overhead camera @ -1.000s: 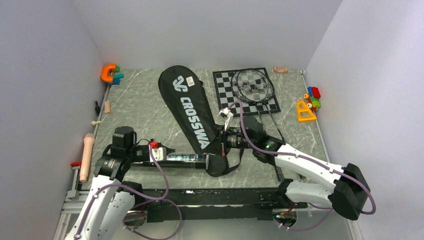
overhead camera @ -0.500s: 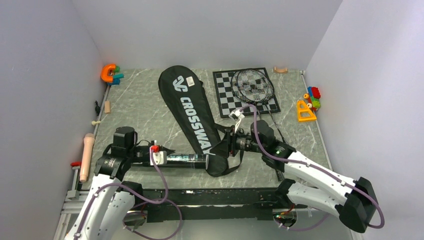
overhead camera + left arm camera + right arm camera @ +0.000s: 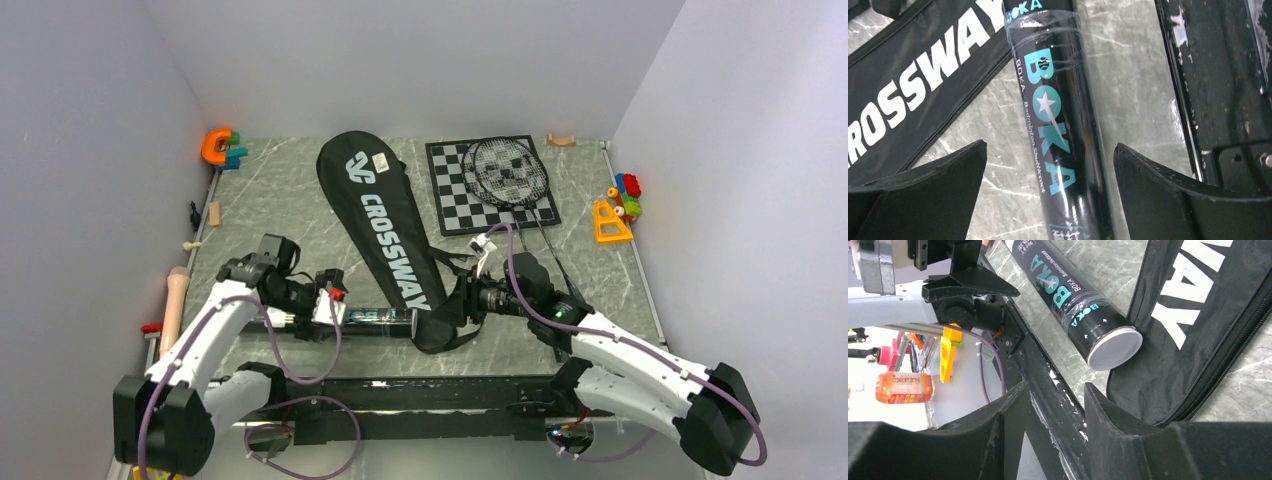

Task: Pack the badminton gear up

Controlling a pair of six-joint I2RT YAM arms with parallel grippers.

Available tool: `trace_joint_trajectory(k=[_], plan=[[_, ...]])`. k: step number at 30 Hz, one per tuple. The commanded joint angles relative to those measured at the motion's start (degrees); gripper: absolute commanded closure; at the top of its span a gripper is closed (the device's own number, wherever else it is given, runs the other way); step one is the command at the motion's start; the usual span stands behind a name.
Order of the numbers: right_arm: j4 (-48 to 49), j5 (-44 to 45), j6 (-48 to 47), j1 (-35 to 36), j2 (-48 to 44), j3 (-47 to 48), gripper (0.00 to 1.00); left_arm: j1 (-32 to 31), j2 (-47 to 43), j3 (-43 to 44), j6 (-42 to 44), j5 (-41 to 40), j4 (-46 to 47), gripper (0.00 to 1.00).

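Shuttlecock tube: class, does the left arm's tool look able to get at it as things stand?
Probably yes. The left tool stands open above the shuttlecock tube, lined up with it but still short of it, with nothing else between them, so moving closer and then closing should catch it.

A robot lab cell — plain white walls (image 3: pixel 400 60) boxing in a marble-patterned table (image 3: pixel 270 230).

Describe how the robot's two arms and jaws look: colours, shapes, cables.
The left arm and right arm have white shells and black joints. A purple cable loops along each. The jaws are matte black wedges; the left wrist bears a red tab.
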Motion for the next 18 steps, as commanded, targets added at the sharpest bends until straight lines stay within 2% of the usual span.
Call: trace_joint_trajectory(k=[1, 6, 14, 18], plan=[[0.69, 0.04, -0.25, -0.45, -1.25, 0.70, 0.51, -0.44, 6.53, 6.60, 9.53, -3.38, -8.76, 0.01], [0.19, -0.09, -0.61, -0.76, -1.51, 1.07, 0.49, -2.20, 12.81, 7.76, 8.38, -8.20, -7.72, 0.01], [-2.70, -0.05, -2.00, -1.36, -1.16, 2.64, 0.48, -4.61, 20.15, 8.83, -0.83, -11.64, -8.66, 0.01], [-3.32, -0.20, -2.44, -1.45, -1.22, 3.26, 0.48, -5.38, 19.87, 5.89, -8.99, -12.64, -0.39, 0.01]])
